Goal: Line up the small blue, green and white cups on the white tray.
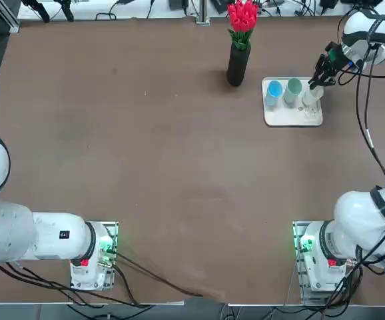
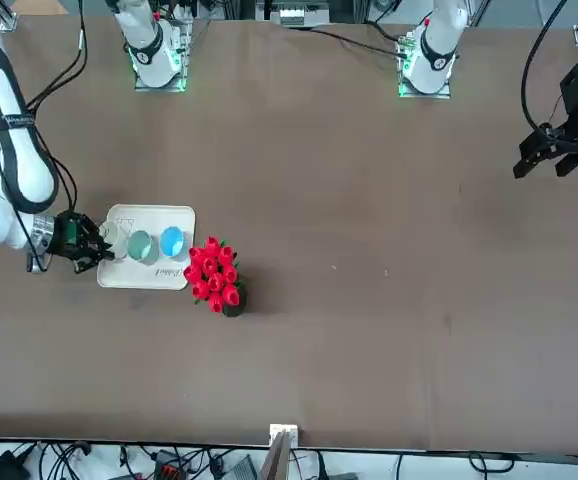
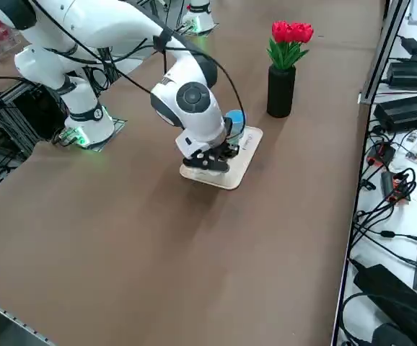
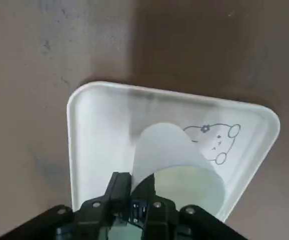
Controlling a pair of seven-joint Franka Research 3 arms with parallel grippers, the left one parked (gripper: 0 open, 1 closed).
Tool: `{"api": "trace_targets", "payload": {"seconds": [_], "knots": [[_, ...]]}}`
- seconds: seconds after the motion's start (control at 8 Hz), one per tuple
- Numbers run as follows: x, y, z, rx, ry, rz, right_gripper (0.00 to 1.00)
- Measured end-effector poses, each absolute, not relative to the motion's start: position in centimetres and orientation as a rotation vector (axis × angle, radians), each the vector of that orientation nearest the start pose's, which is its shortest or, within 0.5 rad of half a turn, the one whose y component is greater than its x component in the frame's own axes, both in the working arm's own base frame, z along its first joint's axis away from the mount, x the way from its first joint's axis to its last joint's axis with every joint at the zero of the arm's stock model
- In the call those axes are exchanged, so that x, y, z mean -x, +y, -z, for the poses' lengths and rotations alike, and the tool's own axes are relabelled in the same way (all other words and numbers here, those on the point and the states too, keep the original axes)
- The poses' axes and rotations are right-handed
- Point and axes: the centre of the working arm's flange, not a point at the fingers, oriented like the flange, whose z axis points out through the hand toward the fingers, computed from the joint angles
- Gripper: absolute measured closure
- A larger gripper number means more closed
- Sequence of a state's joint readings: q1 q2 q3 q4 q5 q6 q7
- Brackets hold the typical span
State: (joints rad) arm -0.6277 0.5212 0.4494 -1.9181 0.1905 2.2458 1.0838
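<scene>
The white tray (image 1: 280,117) lies at the far right of the table. The blue cup (image 1: 274,91) and the green cup (image 1: 293,89) stand side by side on it. Right of them is the white cup (image 1: 310,101), over the tray's right end. My right gripper (image 1: 318,85) is shut on that cup's rim. In the wrist view the fingers (image 4: 118,186) pinch the white cup's (image 4: 177,167) wall above the tray (image 4: 99,130). Whether its base touches the tray I cannot tell. The front view shows the same row: white cup (image 2: 115,235), green cup (image 2: 140,246), blue cup (image 2: 172,241).
A black vase with red flowers (image 1: 238,61) stands just left of the tray, near the table's far edge. The right arm's cable (image 1: 366,120) hangs to the right of the tray. Power bricks and cables (image 3: 403,108) lie beyond the table's far edge.
</scene>
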Motion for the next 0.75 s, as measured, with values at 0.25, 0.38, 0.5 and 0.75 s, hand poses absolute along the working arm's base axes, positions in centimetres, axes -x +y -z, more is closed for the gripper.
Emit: {"api": "trace_targets", "payload": {"seconds": [0.25, 0.38, 0.5, 0.75], "knots": [[-60.1, -11.3, -23.5, 2.140, 1.889, -0.414, 0.82], [-60.2, -11.3, -23.7, 2.114, 1.923, -0.409, 0.65], [-60.4, -11.2, -24.7, 2.094, 1.949, -0.391, 0.48], [-61.1, -10.6, -29.6, 2.123, 1.938, -0.373, 0.12]]}}
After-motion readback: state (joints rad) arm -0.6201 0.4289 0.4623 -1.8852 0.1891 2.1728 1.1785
